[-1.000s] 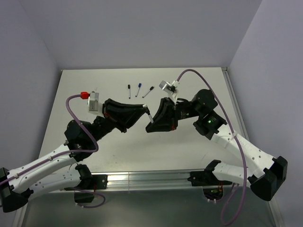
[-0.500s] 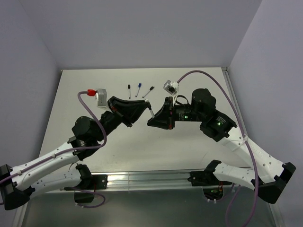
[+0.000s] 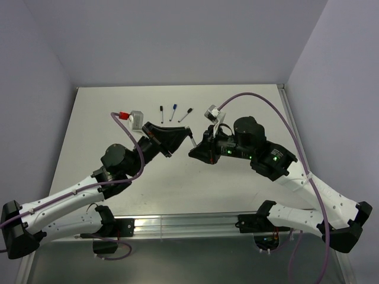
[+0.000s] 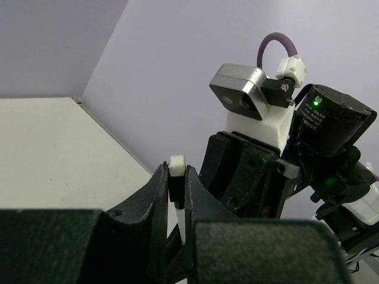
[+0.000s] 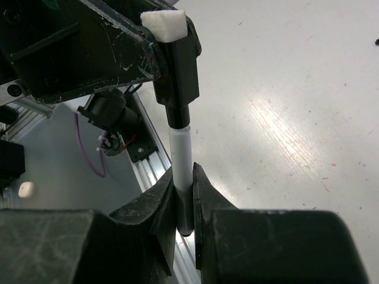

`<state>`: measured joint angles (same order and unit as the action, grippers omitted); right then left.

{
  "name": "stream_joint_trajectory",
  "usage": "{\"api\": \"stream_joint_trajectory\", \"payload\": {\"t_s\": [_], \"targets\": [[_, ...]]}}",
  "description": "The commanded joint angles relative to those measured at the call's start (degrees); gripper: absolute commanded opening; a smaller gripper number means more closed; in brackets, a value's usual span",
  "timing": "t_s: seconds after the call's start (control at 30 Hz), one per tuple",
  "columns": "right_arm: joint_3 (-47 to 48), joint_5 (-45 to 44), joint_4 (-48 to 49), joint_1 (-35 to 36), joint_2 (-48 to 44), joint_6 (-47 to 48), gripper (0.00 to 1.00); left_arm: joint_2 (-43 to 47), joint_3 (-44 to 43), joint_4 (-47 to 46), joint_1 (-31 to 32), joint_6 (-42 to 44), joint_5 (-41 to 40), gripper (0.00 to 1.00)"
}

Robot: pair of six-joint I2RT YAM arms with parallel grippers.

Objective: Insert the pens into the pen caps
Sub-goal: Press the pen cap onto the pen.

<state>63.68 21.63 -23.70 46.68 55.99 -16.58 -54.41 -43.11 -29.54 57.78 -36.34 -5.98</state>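
Currently, a white pen (image 5: 180, 154) is being pinched by its barrel between the fingers of the right gripper (image 5: 185, 204), which are being pressed against it from both sides. Its upper end is being taken into the open end of a black pen cap (image 5: 177, 71). That cap is being clamped between the fingers of the left gripper (image 4: 176, 177). Pen and cap are being held in the air above the table (image 3: 118, 106), with the two grippers tip to tip. Three other pens (image 3: 173, 111) are being left lying side by side on the table farther back, apart from both grippers.
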Motion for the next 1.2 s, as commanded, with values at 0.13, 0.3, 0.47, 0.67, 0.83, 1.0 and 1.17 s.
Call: {"api": "stream_joint_trajectory", "payload": {"t_s": [0.13,0.3,0.47,0.67,0.83,1.0,1.17], "targets": [[6.46,-3.88,19.31,-0.71,-2.20,0.58,0.00,0.36,1.72,20.13,4.54,-0.58,6.95,0.00],[6.11,0.25,19.66,-0.62,-2.46,0.41,0.00,1.15,-1.44,22.24,4.54,0.92,5.02,0.07],[5.84,4.12,20.01,-0.53,-2.99,0.14,0.00,1.68,-3.73,23.56,4.54,2.58,2.55,0.17],[5.75,8.16,19.92,-0.62,-2.81,-1.00,0.00,2.82,-6.89,23.30,4.54,4.87,-3.59,0.39],[4.79,8.87,19.84,-0.62,-3.43,-1.53,0.00,5.01,-9.09,22.33,4.54,7.42,-9.04,0.55],[4.52,8.08,18.96,-0.53,-4.04,-1.26,0.00,7.12,-10.50,22.78,4.54,9.53,-11.16,0.59],[4.61,7.12,17.73,-0.53,-2.73,-1.70,0.00,8.18,-11.81,22.07,4.54,10.50,-8.09,0.62]]}}
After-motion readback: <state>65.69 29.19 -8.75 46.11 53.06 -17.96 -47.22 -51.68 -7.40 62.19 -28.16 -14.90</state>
